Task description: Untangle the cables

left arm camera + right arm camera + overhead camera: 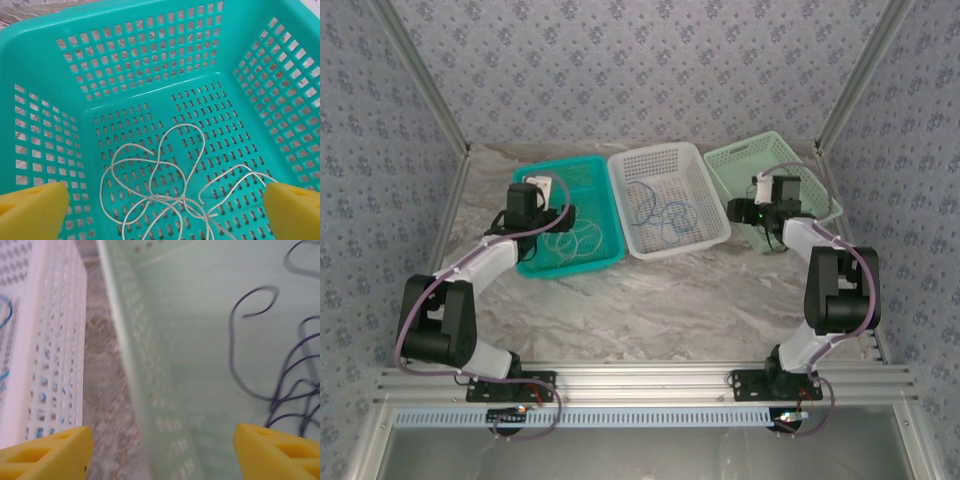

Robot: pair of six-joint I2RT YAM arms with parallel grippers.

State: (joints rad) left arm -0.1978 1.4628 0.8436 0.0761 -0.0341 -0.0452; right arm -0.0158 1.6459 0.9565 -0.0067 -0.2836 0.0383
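Note:
The pale cable (170, 185) lies in loose loops on the floor of the teal basket (150, 60), and shows from above as the pale cable (575, 243). My left gripper (165, 207) hangs open above it, with nothing between its yellow fingers (35, 210). The blue cable (660, 215) rests in the white basket (620, 185). The black cable (290, 390) lies inside the pale green basket (150, 390). My right gripper (162, 450) is open, its jaws astride that basket's left wall and holding nothing.
Three baskets stand in a row at the back: teal basket (610, 258), white in the middle, pale green basket (740, 155) on the right. A strip of marbled table (105, 400) separates the white basket (50, 340) from the green one. Metal frame posts flank the table.

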